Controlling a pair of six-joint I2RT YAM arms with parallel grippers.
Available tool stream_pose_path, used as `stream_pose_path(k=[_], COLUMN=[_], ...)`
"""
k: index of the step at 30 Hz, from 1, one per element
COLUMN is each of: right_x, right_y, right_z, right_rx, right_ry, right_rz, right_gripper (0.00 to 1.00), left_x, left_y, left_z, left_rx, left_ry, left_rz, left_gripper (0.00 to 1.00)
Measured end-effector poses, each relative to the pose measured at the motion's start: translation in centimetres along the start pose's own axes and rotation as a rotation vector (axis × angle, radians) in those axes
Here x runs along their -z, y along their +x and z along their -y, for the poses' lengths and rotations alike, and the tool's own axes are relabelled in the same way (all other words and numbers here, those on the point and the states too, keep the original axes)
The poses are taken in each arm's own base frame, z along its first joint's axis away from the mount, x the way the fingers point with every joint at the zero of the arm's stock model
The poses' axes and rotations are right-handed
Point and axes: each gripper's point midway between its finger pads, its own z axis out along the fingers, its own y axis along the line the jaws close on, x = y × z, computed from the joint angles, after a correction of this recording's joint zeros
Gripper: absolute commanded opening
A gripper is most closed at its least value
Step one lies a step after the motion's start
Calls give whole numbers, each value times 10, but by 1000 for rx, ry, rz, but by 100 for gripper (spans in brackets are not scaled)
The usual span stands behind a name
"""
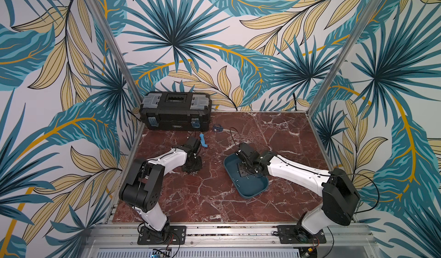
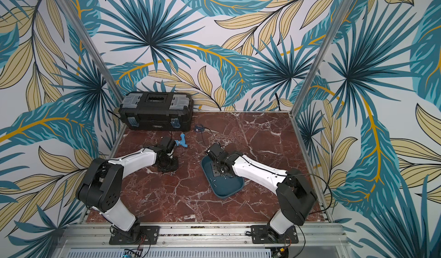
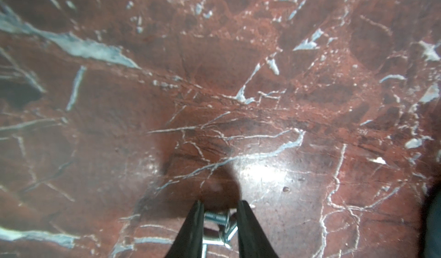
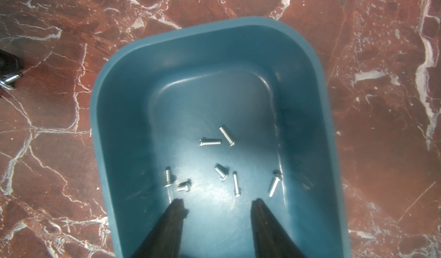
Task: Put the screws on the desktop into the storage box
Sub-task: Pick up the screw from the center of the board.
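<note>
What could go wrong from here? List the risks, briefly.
1. The left gripper straddles a heap of screws on the desktop; closing may catch several badly, and some could drop on the way.
2. The right gripper hangs open over the tray; the left gripper could bump it when delivering.
3. The tray is shallow; dropped screws might bounce out.

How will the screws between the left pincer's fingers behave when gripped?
The screws are round-shanked and lie on glossy desktop, so they may roll or slip. Several lie piled together, so the left pincer may lift more than one.
</note>
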Motion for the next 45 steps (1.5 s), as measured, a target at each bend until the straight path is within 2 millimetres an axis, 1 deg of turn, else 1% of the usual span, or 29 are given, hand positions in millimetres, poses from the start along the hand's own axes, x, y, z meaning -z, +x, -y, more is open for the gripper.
stream_pose_path(k=[10,18,22,36,45], right_x=[0,-1,-3,-4,-4], right_y=[1,2,3,3,3], right_z=[-1,-2,-2,-2,-2], right_rx=[0,-1,-2,-1,-1], right_ry=[-6,-7,-5,-4,-4], right_rz=[-3,-9,-14,-16,-16], right_gripper=[51,51,51,51,51], left_x=[0,3,3,1,-2], left_y=[1,11,12,11,0], left_z=[0,-8,-8,-8,-1], left_rx=[0,1,1,-13,-34], left_ry=[-1,-31,-32,-32,-22], left_rz=[-2,-31,-33,-37,-24], left_gripper=[29,31,31,29,27])
